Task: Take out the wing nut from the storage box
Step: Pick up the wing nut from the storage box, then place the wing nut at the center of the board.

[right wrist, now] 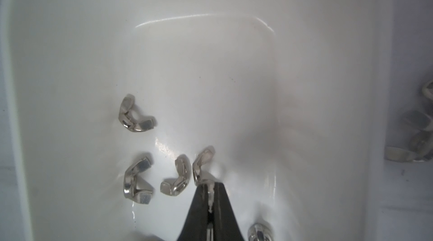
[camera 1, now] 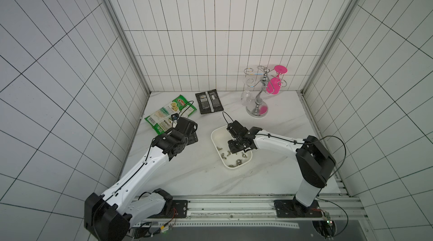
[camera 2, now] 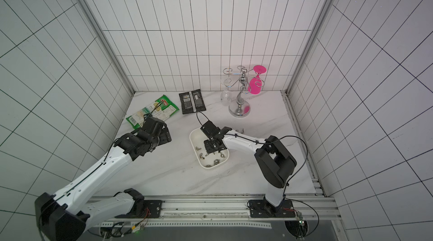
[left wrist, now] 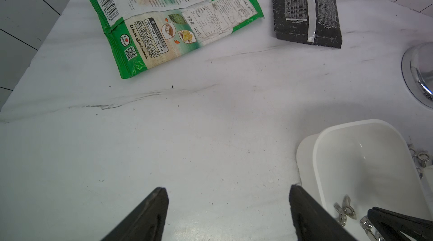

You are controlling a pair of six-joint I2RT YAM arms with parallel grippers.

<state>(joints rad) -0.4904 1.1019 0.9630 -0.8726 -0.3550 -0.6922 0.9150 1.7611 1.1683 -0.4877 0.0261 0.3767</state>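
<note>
Right wrist: R hand point(right wrist: 210, 189) clamped on wing nut point(right wrist: 202, 166) mid storage box point(right wrist: 58, 40), off walls.

loose wing nuts point(right wrist: 416, 120): blurred, cut by edge | stand base point(left wrist: 419, 68): cut by edge

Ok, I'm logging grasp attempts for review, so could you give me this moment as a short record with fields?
right gripper: shut, fingers pinching one wing nut inside the storage box
left gripper: open, empty, over bare table beside the box
loose wing nuts: at least four more in the box
outside nuts: small cluster on the table beside the box
task state: nut gripped, not yet out of the box
other items: green snack packet, black packet, glass rack with pink glass
</note>
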